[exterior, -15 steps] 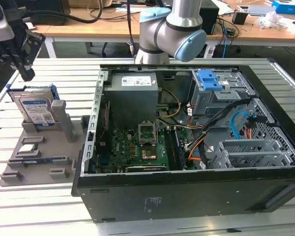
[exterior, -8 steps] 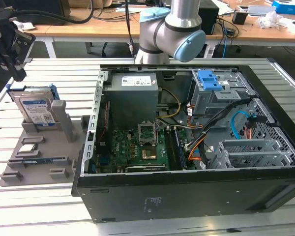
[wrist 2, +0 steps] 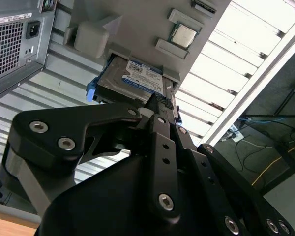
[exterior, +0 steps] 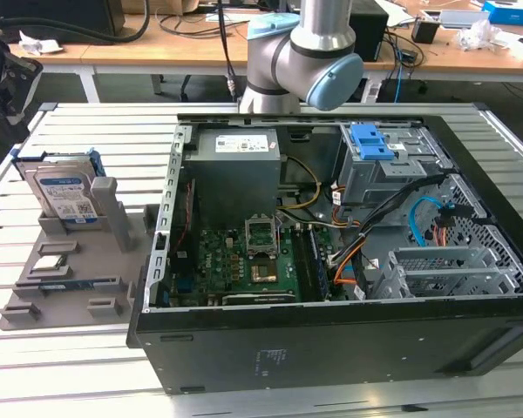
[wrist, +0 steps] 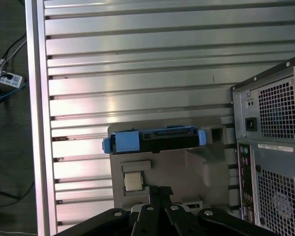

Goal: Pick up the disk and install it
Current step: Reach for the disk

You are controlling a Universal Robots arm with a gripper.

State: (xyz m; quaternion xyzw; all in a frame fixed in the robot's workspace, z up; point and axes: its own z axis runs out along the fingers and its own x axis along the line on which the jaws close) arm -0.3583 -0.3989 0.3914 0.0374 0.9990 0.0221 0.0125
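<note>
Hovering with gripper (wrist 2: pixel 160 101) clenched on nothing, clear of the disk (wrist 2: pixel 132 78) in the second wrist view. Standing on edge in the grey holder (wrist 2: pixel 132 24), at the exterior view's left of the open computer case (exterior: pixel 331 348).

Exterior view high; both wrist views incl. disk (wrist 2: pixel 130 81).

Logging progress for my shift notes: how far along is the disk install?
Done: nothing yet; the disk stands in its grey holder on the exterior view's left, outside the open computer case. In hand: nothing; in the first wrist view the claw is shut, empty, pointed toward the holder. Left: the pickup and the install.
</note>
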